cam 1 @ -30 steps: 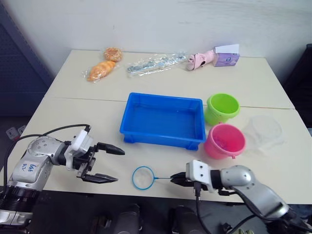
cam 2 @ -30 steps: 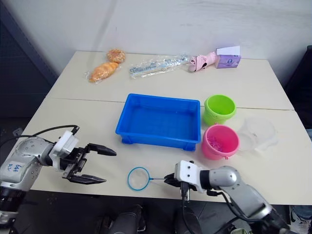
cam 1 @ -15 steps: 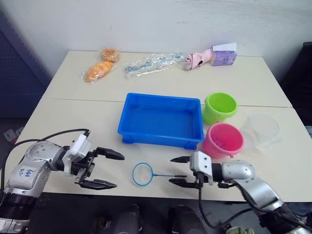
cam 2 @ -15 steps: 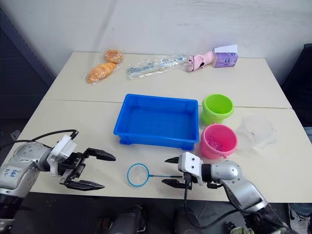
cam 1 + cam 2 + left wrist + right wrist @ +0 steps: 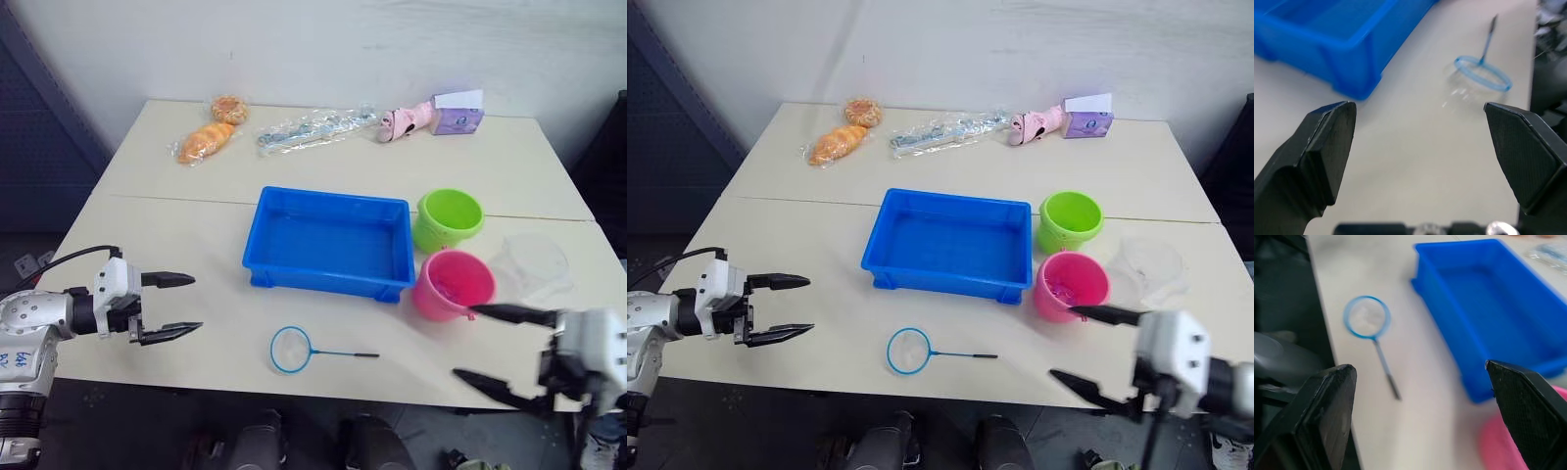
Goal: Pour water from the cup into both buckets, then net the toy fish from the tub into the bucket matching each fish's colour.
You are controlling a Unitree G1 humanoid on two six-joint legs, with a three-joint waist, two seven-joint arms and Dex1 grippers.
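Note:
The net (image 5: pixel 291 350) lies flat on the table near the front edge, its dark handle (image 5: pixel 345 353) pointing right. No gripper touches it. Behind it stands the blue tub (image 5: pixel 323 283), its floor bare blue; the toy fish are hidden from me. Right of the tub stand the green bucket (image 5: pixel 448 217) and, nearer, the pink bucket (image 5: pixel 453 285). The clear cup (image 5: pixel 534 264) rests upright at the far right. My left gripper (image 5: pixel 197 302) hangs open well left of the net. My right gripper (image 5: pixel 464 342) stands open to the net's right, in front of the pink bucket.
Along the table's back edge lie two wrapped breads (image 5: pixel 204 142), a clear plastic bag (image 5: pixel 313 127), a pink toy (image 5: pixel 404 121) and a purple box (image 5: pixel 456 116). Bare tabletop stretches between my left gripper and the tub.
My right gripper opened, let go of the net's handle and drew back to the right. My left arm pulled back to the left. The net stays lying on the table.

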